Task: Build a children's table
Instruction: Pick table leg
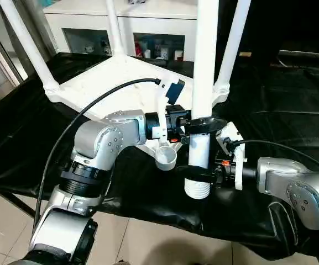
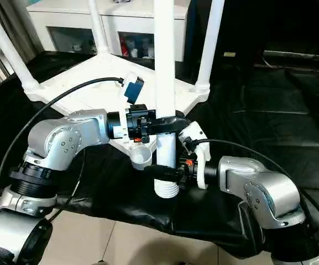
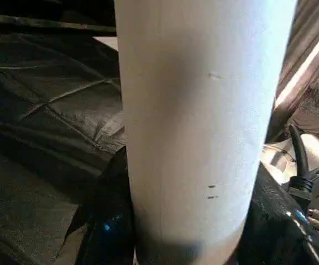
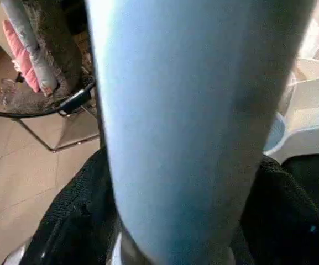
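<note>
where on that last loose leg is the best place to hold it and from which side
Low on the thick end of the loose leg, above its ribbed tip, from opposite sides. The tube stands upright and is widest there. The left gripper clamps it from the robot's left, the right gripper lower down from the right, beside the empty socket.

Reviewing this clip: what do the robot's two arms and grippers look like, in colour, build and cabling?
Both forearms are rounded silver metal shells with black joint rings. The left arm has a black cable arcing up to a white wrist mount with a blue part. The right arm has a similar black cable and a white wrist bracket. Both grippers have black fingers.
</note>
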You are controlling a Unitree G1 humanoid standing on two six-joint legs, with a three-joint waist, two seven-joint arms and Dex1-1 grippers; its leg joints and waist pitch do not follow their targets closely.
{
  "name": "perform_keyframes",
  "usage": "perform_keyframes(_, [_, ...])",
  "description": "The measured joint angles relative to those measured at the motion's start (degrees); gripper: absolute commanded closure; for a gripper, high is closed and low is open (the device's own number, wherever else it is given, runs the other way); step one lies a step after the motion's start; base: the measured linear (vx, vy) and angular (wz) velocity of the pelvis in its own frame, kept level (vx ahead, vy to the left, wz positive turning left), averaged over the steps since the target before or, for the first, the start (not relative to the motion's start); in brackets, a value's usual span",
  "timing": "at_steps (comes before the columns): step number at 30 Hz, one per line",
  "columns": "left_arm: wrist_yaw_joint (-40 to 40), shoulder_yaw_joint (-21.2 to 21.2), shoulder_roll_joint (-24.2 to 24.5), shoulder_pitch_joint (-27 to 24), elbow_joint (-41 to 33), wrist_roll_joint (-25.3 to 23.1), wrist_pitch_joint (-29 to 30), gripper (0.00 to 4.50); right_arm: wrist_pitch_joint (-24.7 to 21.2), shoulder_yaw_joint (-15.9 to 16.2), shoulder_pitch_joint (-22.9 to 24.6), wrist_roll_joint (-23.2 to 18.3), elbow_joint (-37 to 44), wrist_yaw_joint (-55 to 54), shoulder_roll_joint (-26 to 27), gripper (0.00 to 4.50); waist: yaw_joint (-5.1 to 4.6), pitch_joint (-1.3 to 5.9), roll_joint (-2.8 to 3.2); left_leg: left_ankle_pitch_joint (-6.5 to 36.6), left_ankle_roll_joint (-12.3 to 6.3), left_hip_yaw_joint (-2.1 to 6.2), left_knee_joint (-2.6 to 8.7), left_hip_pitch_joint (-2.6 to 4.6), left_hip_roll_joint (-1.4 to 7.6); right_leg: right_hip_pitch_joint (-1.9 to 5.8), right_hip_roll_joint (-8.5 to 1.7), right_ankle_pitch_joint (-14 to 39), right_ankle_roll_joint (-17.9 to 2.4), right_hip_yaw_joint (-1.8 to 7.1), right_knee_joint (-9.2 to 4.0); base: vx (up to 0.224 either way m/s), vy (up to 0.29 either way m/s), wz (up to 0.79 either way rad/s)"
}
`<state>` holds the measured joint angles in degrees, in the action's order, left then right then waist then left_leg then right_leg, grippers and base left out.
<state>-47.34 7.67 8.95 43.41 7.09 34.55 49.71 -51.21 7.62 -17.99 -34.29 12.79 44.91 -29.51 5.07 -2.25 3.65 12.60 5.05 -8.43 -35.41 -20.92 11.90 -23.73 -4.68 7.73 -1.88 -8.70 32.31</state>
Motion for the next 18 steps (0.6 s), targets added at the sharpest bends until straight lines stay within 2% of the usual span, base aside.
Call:
perform_keyframes(6, [-0.6,0.1,0.3,0.0,0.0,0.0,0.0,2.64,0.1,0.0,0.0,0.1,0.0,0.0,0.0,1.55,0.0,0.0,0.0,0.0,0.0,0.0,0.0,0.01,0.0,0.0,0.0,0.0,0.0,0.01,0.02,0.0,0.0,0.0])
perform_keyframes(8, [-0.8,0.1,0.4,0.0,0.0,0.0,0.0,2.64,0.1,0.0,0.0,0.1,0.0,0.0,0.1,1.89,0.0,0.0,0.0,0.0,0.0,0.0,0.0,0.01,0.0,0.0,0.0,0.0,0.0,0.01,0.02,0.0,0.0,0.0])
perform_keyframes(11, [-0.7,0.1,0.4,0.0,0.0,-0.1,-0.1,2.64,0.1,0.0,0.0,0.1,0.0,0.5,0.2,2.03,0.01,0.0,0.01,0.0,0.0,0.0,0.0,0.02,0.0,0.0,0.0,0.0,0.0,0.01,0.03,0.0,0.0,0.0])
perform_keyframes(12, [-0.7,0.1,0.4,0.0,0.0,-0.2,-0.1,2.64,0.1,0.0,0.1,0.1,0.0,0.5,0.2,2.29,0.02,0.0,0.01,0.0,0.0,-0.01,0.0,0.02,0.0,0.0,0.0,0.0,0.0,0.01,0.03,0.0,0.0,0.0])
perform_keyframes(18, [-0.8,0.1,0.4,0.0,0.0,-0.4,-0.1,2.64,0.1,0.1,0.2,0.0,0.1,0.5,0.3,2.55,0.01,0.01,0.01,0.0,0.0,-0.01,0.0,0.03,0.0,0.0,0.0,0.0,0.0,0.02,0.05,0.0,0.0,0.0])
